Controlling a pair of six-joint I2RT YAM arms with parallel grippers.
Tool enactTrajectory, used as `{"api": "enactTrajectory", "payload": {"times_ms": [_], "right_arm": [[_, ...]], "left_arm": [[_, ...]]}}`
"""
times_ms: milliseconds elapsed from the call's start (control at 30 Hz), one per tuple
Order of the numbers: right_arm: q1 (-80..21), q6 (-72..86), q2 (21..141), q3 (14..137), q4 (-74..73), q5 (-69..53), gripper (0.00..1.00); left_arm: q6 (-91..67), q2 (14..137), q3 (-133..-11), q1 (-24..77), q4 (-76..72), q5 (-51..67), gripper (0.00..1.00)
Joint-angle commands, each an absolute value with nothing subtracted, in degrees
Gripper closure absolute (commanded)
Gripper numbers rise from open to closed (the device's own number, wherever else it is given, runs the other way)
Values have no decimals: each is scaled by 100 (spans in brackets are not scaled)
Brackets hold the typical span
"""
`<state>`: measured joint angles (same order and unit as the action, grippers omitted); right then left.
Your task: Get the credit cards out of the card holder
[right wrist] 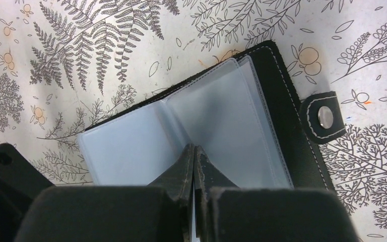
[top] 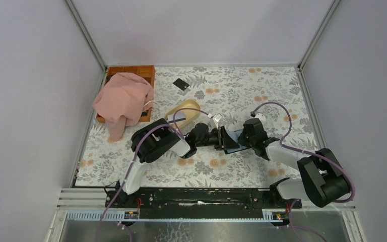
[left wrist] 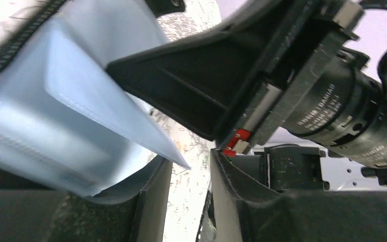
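Observation:
The card holder (right wrist: 282, 101) lies open on the flowered tablecloth, black with white stitching, a snap tab (right wrist: 325, 118) and clear blue-grey sleeves (right wrist: 131, 146). My right gripper (right wrist: 195, 149) is shut on one sleeve leaf at the fold. In the top view the card holder (top: 234, 135) sits between the right gripper (top: 241, 138) and my left gripper (top: 223, 136). The left gripper (left wrist: 191, 174) stands open with table showing through its gap, and a sleeve corner (left wrist: 151, 136) hangs beside its left finger. One credit card (top: 181, 84) lies flat at the far side. No card shows in the visible sleeves.
A beige oval dish (top: 184, 113) lies just beyond the left arm. A pink cloth (top: 123, 101) is draped over a wooden tray (top: 131, 71) at the back left. Grey walls close in the table on three sides.

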<state>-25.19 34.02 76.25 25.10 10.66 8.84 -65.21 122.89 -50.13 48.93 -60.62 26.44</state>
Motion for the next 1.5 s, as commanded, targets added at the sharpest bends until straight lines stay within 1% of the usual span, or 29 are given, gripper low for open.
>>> {"api": "enactTrajectory", "payload": {"times_ms": [0, 200, 433, 633, 800, 933, 1100, 1133, 1233, 1267, 1467], "right_arm": [[-2595, 3437, 7743, 2385, 795, 456, 100], [-2598, 3444, 7614, 2365, 740, 510, 100], [-2571, 3375, 7505, 2417, 634, 559, 100], [-2562, 3388, 7611, 2406, 689, 486, 100], [-2564, 3368, 7661, 2408, 720, 443, 100], [-2562, 3336, 7742, 2442, 698, 376, 100], [-2566, 3375, 7840, 2489, 629, 156, 100], [-2566, 3391, 7824, 2465, 663, 94, 100], [-2563, 3427, 7780, 2373, 754, -44, 100], [-2562, 3432, 7771, 2347, 770, -78, 100], [-2588, 3537, 7804, 2199, 895, -227, 100]], "left_arm": [[-6778, 12398, -5173, 4922, -7030, 2837, 60], [-6633, 12422, -5219, 4894, -6865, 2753, 60], [-6446, 12090, -4769, 4733, -6836, 2612, 61], [-6014, 11736, -4250, 4603, -6348, 2210, 61], [-5717, 11613, -4209, 4597, -5940, 1975, 61], [-5614, 11698, -4380, 4606, -5702, 1916, 55], [-5491, 11709, -4511, 4611, -5411, 1733, 55], [-5457, 11681, -4521, 4613, -5319, 1679, 54], [-5401, 11624, -4518, 4615, -5209, 1591, 42], [-5405, 11621, -4522, 4607, -5189, 1575, 40], [-5526, 11520, -4438, 4608, -5370, 1654, 40]]}}
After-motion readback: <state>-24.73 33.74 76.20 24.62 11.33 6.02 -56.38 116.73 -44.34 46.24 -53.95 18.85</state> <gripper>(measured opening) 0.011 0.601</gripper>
